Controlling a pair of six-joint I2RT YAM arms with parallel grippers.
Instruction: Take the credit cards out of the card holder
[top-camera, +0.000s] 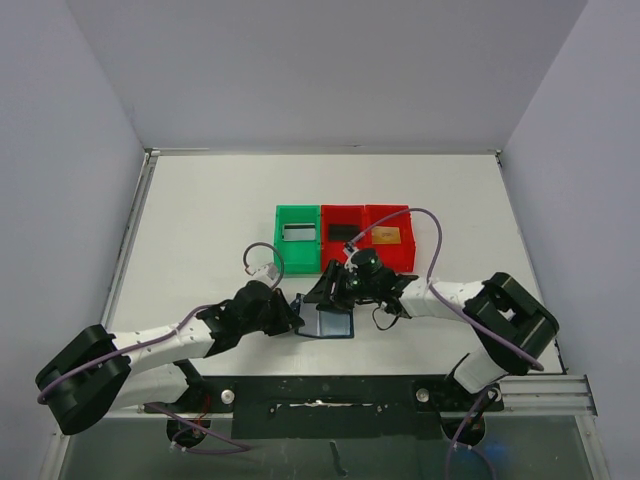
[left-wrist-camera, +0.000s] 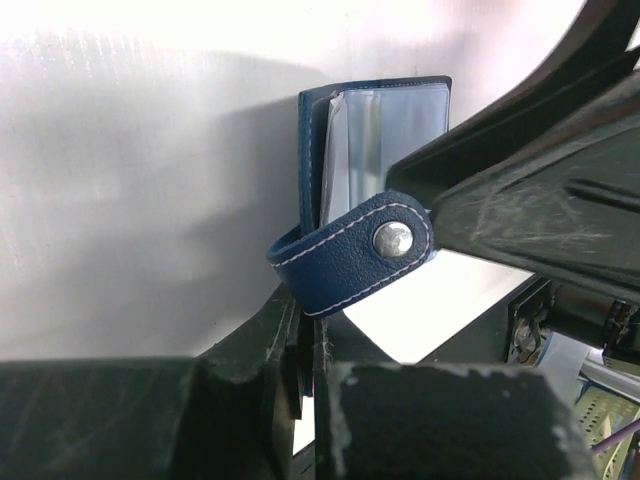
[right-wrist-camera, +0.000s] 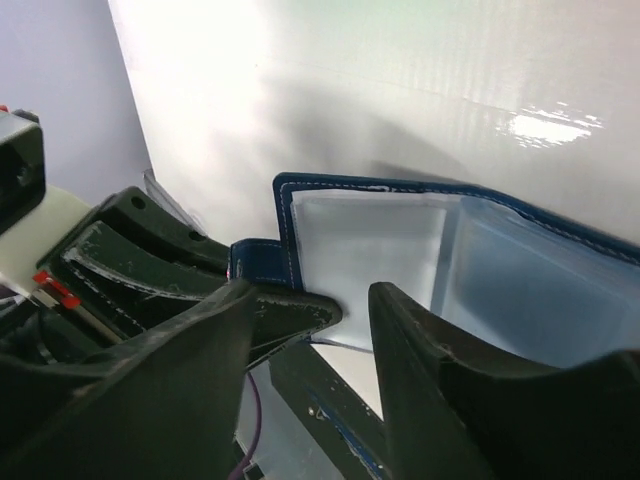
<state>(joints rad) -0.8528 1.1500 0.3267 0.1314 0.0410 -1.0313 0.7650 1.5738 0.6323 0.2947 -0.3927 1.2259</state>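
Observation:
The dark blue card holder (top-camera: 328, 324) lies open on the table, pale blue-grey pockets up. My left gripper (top-camera: 297, 313) is shut on its left cover edge; in the left wrist view (left-wrist-camera: 305, 345) the snap strap (left-wrist-camera: 350, 256) curls just above the fingers. My right gripper (top-camera: 336, 288) is open, its fingertips straddling the near pocket of the holder (right-wrist-camera: 400, 235). I see no card in the pockets. Credit cards lie in the bins: a greyish one (top-camera: 298, 232), a black one (top-camera: 341, 231) and a tan one (top-camera: 388, 236).
A green bin (top-camera: 281, 258) and two red bins (top-camera: 329, 256) (top-camera: 406, 254) stand in a row just behind the grippers. White walls close in the table at left, back and right. The two grippers are almost touching over the holder.

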